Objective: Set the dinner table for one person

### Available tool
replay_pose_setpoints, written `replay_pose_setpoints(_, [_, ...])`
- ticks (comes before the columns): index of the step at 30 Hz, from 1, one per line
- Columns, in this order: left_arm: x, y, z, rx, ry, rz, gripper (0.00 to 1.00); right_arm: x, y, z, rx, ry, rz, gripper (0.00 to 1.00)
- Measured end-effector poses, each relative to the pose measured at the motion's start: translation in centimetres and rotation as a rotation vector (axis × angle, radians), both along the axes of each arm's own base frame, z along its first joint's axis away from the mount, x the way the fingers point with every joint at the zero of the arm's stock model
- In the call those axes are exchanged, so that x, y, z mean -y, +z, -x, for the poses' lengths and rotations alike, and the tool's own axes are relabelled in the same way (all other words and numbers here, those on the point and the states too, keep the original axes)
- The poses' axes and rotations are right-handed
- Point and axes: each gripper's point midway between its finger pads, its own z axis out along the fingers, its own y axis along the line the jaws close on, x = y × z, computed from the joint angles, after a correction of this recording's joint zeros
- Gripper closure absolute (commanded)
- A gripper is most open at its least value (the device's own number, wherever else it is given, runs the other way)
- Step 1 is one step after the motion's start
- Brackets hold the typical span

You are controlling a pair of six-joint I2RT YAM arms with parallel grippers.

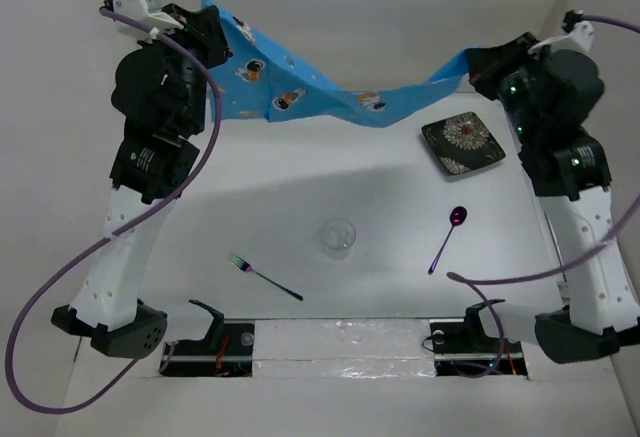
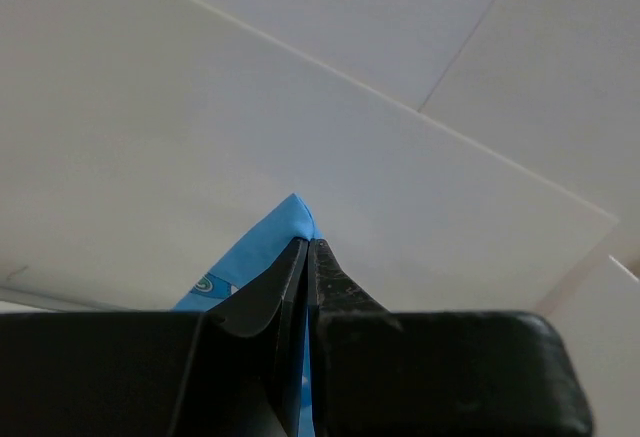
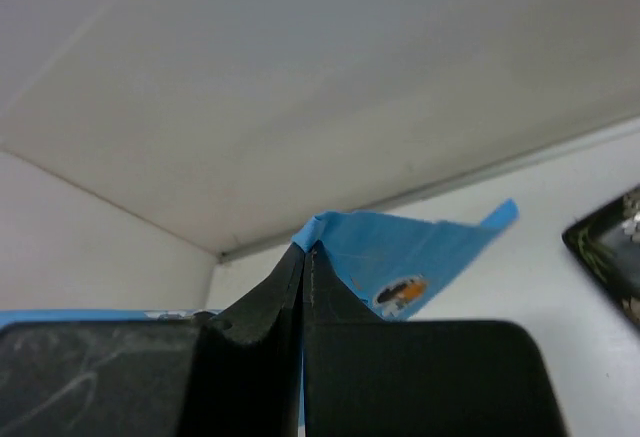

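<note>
A blue cartoon-print placemat (image 1: 330,97) hangs in the air across the far side of the white dinner table (image 1: 300,187), sagging in the middle. My left gripper (image 1: 212,9) is shut on its left corner, seen in the left wrist view (image 2: 307,242) with blue cloth (image 2: 265,242) pinched between the jaws. My right gripper (image 1: 474,61) is shut on its right corner, seen in the right wrist view (image 3: 304,249) with the cloth (image 3: 400,252) between the jaws. On the table lie a dark floral square plate (image 1: 462,142), a clear glass (image 1: 339,237), a fork (image 1: 265,277) and a spoon (image 1: 447,239).
White walls enclose the table at the back and sides. Both arm bases stand at the near edge, with purple cables looping beside them. The plate also shows at the right edge of the right wrist view (image 3: 615,247).
</note>
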Motion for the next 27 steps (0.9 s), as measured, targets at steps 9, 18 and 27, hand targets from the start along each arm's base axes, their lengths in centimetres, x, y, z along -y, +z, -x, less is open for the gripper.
replay_pose_setpoints(9, [-2.6, -5.4, -3.5, -0.091, 0.144, -0.042, 1.00, 1.8, 1.3, -1.4, 0.020, -0.047, 0.065, 1.00])
replay_pose_setpoints(18, [-4.6, -23.5, -15.8, -0.559, 0.112, -0.094, 1.00, -0.2, -12.8, -14.2, -0.317, 0.017, 0.134, 1.00])
replay_pose_setpoints(27, [-6.4, -15.4, -17.9, -0.411, 0.043, 0.051, 1.00, -1.7, -9.6, -18.8, -0.249, 0.080, 0.079, 1.00])
